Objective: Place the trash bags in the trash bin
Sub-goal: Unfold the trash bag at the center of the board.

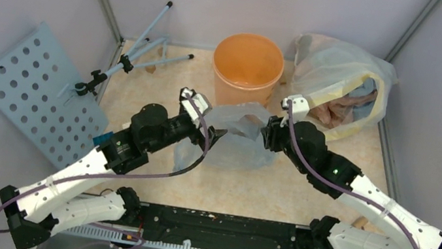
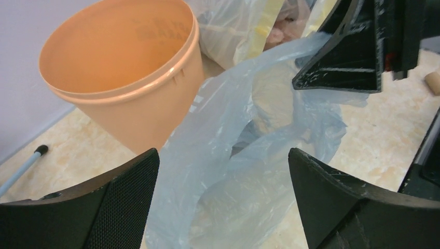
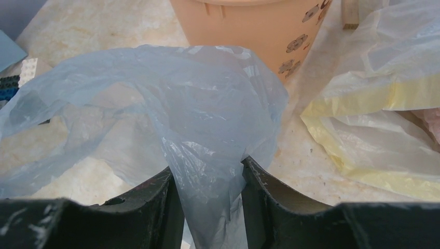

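Observation:
The trash bag (image 1: 235,141) is thin, grey-blue, translucent plastic and hangs from my right gripper above the table, just in front of the orange trash bin (image 1: 246,67). My right gripper (image 1: 265,134) is shut on a gathered fold of the bag (image 3: 207,129), which rises between its jaws (image 3: 206,166). My left gripper (image 1: 215,135) is wide open at the bag's left side. In the left wrist view the bag (image 2: 244,176) lies between its fingers (image 2: 223,155) without being clamped. The bin (image 2: 124,67) stands upright and looks empty.
A big clear bag with yellow edges (image 1: 343,83), holding cloth, lies right of the bin. A perforated blue-grey board (image 1: 31,93) and a thin-legged stand (image 1: 132,58) are at the left. A small wooden block (image 2: 431,82) lies on the table. Enclosure walls surround it.

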Tool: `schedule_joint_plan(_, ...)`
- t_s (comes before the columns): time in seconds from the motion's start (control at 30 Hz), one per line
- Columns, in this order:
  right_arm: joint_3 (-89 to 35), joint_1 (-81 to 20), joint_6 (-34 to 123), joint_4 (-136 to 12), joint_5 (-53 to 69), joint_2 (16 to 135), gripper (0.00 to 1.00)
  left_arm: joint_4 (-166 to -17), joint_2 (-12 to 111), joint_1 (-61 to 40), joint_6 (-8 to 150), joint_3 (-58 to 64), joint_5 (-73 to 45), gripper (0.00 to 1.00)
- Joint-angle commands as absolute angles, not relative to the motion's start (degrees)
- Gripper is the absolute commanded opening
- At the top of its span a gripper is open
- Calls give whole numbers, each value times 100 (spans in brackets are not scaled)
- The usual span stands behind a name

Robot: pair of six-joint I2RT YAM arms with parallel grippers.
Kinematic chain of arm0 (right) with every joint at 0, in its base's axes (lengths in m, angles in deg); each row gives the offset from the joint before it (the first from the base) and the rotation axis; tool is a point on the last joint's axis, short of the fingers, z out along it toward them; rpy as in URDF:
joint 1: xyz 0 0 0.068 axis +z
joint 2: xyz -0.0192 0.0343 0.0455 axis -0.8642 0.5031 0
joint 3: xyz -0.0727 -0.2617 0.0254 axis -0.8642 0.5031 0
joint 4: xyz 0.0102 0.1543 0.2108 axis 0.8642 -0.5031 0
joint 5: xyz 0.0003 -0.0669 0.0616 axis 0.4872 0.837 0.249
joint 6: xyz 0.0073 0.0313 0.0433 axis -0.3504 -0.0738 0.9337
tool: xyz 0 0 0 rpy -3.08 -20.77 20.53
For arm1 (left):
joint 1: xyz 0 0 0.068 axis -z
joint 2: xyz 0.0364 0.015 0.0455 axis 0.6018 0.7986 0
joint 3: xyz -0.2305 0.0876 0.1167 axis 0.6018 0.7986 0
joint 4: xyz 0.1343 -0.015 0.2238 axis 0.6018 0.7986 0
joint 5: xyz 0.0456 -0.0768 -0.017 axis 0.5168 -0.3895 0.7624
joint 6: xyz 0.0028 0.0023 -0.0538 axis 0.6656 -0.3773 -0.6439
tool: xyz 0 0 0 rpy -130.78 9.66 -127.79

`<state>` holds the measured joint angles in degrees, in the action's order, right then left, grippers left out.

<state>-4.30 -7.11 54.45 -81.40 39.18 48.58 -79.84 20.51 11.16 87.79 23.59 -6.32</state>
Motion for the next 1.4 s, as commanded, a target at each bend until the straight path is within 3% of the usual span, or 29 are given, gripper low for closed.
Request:
schedule_joint_plan(0.0, -874, -737, 5502, -8100, 3844, 5041, 40, -7966, 2563, 1144, 9016, 2185, -368, 99)
schedule_joint_plan(0.4, -879, -741, 5471, -8184, 3856, 5040, 40, -8807, 3188, 1146, 9855, 2464, 947, 98)
schedule_joint_plan(0.47, -818, -741, 5464, -8191, 3892, 5003, 40, -8867, 3405, 1146, 9894, 2406, 858, 92)
schedule_joint_plan(0.5, -784, -739, 5461, -8198, 3918, 4981, 40, -8867, 3519, 1143, 9906, 2360, 801, 84)
schedule_joint_plan(0.6, -720, -738, 5433, -8313, 4057, 4923, 40, -8687, 3752, 1144, 9827, 2137, 828, 44)
schedule_joint_plan(0.67, -691, -741, 5396, -8432, 4219, 4860, 40, -8460, 3791, 1148, 9805, 1984, 920, 26)
schedule_joint_plan(0.77, -683, -738, 5221, -8633, 4417, 4650, 53, -7934, 3817, 1143, 9616, 1605, 926, 1)
schedule_joint_plan(0.87, -448, -727, 4962, -8455, 4150, 4216, 62, -7467, 3827, 1143, 9309, 1205, 576, 0)
schedule_joint_plan(1.1, -89, -602, 4107, -7769, 2428, 3092, 68, -6892, 4089, 1145, 8812, 614, 93, 0)
schedule_joint_plan(1.37, -38, -477, 3911, -7396, 1568, 2774, 72, -6557, 4400, 1140, 8485, 402, -83, 0)
